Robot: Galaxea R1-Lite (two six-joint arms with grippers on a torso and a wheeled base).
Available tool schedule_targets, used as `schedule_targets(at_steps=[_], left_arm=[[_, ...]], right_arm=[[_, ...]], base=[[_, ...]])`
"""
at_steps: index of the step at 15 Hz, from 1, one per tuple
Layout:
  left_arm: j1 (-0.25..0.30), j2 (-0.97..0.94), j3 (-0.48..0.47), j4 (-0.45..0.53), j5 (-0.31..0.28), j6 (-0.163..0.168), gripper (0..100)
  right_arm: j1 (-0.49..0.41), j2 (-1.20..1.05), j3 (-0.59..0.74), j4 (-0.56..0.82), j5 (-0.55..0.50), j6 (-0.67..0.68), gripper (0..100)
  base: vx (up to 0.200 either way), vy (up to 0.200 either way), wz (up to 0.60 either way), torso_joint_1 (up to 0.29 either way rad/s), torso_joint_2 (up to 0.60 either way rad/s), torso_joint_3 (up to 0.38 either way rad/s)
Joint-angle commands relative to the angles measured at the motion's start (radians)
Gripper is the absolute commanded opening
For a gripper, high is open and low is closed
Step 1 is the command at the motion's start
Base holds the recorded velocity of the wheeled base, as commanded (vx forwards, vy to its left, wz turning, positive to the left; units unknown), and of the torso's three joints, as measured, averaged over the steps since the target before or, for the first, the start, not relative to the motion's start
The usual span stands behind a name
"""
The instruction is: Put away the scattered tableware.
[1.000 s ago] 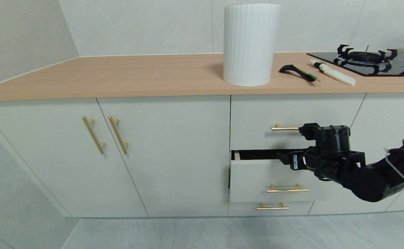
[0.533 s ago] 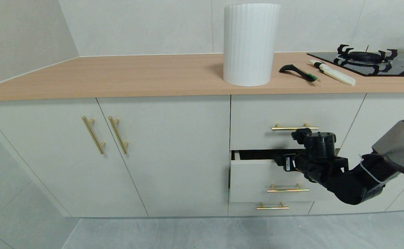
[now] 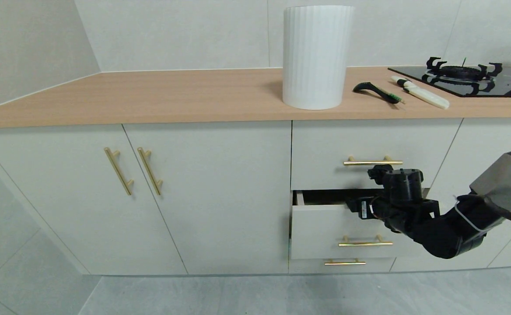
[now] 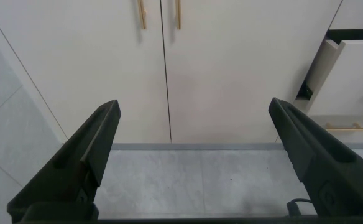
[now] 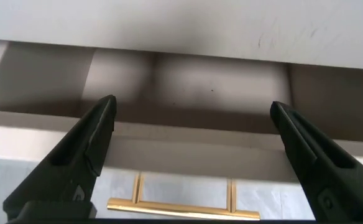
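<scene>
The scattered tableware lies on the counter (image 3: 172, 94), far right: a black spoon (image 3: 371, 89) and, just beside it on its right, a long white utensil (image 3: 421, 92). Both sit between a tall white ribbed container (image 3: 314, 57) and the hob (image 3: 470, 76).

Below them, the middle drawer (image 3: 321, 227) stands pulled partly out, its gold handle (image 3: 365, 242) on the front panel. The right gripper (image 3: 355, 204) is at the top edge of that drawer front, its fingers (image 5: 88, 149) spread wide and grasping nothing. In the right wrist view they frame the drawer's shaded inside. Whether they touch the panel cannot be told.

The left gripper (image 4: 194, 104) hangs low, facing the cabinet doors (image 4: 169, 74) to the drawer's left, above the grey floor (image 4: 188, 174). Its fingers (image 4: 88, 155) are likewise released, well apart, with nothing between them.
</scene>
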Motion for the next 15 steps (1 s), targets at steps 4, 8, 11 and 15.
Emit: schedule_targets(at_steps=[4,8,11,15], left_arm=[[0.0,0.001,0.0,0.0,0.001,0.0,100],[0.0,0.001,0.0,0.0,0.001,0.0,100],[0.0,0.001,0.0,0.0,0.001,0.0,100],[0.0,0.001,0.0,0.0,0.001,0.0,100]], right_arm=[[0.001,-0.07,0.002,0.137,0.008,-0.002,100],[0.002,-0.136,0.002,0.284,0.017,-0.003,100],[0.01,-0.188,-0.005,0.413,0.054,-0.002,100],[0.051,-0.245,-0.005,0.537,0.062,-0.003,100]], base=[[0.0,0.0,0.0,0.0,0.0,0.0],[0.0,0.0,0.0,0.0,0.0,0.0],[0.0,0.0,0.0,0.0,0.0,0.0],[0.0,0.0,0.0,0.0,0.0,0.0]])
